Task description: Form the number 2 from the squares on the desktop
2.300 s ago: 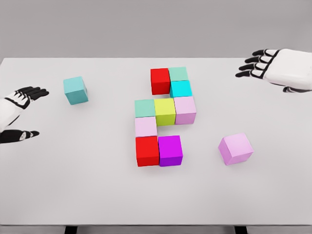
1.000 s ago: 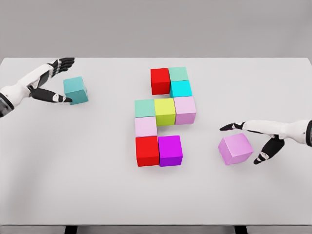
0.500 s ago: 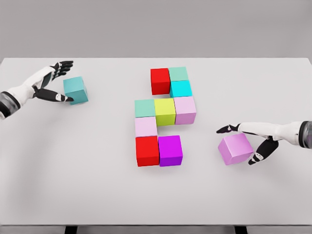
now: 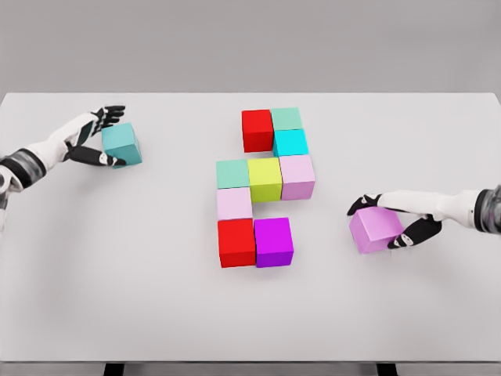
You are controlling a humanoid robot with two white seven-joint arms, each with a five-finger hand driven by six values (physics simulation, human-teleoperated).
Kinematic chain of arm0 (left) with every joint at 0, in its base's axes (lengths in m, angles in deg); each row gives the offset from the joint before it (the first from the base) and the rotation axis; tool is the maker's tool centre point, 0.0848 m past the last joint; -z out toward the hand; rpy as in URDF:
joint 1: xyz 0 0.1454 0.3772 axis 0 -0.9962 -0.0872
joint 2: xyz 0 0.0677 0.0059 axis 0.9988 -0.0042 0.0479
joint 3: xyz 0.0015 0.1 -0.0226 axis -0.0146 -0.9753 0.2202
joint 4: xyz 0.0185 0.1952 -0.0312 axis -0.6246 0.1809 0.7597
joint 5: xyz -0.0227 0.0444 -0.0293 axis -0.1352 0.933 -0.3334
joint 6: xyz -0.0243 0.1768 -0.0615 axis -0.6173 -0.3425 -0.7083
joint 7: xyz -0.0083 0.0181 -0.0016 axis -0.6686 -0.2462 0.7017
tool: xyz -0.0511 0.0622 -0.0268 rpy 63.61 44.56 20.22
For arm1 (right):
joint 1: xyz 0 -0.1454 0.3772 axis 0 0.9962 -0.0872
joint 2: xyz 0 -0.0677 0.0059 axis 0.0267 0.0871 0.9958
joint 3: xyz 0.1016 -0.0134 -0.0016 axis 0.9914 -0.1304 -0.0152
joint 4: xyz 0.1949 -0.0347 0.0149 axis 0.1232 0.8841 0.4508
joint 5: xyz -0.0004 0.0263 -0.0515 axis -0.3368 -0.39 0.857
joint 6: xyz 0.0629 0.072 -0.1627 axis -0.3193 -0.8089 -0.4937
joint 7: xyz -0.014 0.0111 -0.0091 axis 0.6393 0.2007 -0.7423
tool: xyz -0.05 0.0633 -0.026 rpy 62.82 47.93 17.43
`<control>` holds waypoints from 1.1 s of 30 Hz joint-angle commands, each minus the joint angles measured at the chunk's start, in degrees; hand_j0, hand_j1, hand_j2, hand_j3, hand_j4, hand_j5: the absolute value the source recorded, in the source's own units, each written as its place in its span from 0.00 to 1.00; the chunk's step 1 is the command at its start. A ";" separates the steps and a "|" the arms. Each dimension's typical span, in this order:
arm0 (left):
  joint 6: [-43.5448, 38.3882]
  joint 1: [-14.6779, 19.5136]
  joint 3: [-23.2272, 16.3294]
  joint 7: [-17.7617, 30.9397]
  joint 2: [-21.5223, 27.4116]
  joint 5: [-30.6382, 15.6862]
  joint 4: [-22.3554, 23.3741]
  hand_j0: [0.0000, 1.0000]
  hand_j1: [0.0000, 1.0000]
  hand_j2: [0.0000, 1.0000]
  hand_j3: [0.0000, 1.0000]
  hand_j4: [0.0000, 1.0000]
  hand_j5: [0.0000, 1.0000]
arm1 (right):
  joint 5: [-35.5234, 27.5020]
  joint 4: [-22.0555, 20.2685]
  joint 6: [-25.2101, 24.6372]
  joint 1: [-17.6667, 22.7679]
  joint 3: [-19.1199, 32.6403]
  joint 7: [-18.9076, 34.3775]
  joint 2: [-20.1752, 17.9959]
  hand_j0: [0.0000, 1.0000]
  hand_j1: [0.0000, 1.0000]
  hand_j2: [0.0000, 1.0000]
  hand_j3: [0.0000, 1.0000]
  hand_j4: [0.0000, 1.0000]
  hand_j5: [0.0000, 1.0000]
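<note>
Several coloured cubes form a cluster at the table's middle: a red cube (image 4: 257,130), a mint cube (image 4: 286,119) and a cyan cube (image 4: 290,142) at the top, a yellow-green cube (image 4: 264,178) in the middle row, and a second red cube (image 4: 236,242) beside a magenta cube (image 4: 273,241) at the bottom. A teal cube (image 4: 123,146) sits apart at the far left, and my left hand (image 4: 115,138) is open around it from the left. A pink cube (image 4: 376,229) lies at the right with my right hand (image 4: 375,226) closed around it from behind and from the right.
The white table (image 4: 141,298) has a wide bare area in front of the cluster and between the cluster and each loose cube. Its front edge runs along the bottom of the view.
Both hands came in from the table's sides and reached the loose cubes, left still open around the teal one and right closed on the pink one. The pink cube shifted slightly up in the view.
</note>
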 commanded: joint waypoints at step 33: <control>-0.24 0.35 -0.01 0.26 -3.47 4.87 -8.47 0.26 0.26 0.26 0.26 0.26 0.26 | -5.21 -0.11 -1.79 -3.16 -3.12 -0.17 10.91 0.55 0.55 0.55 0.55 0.55 0.55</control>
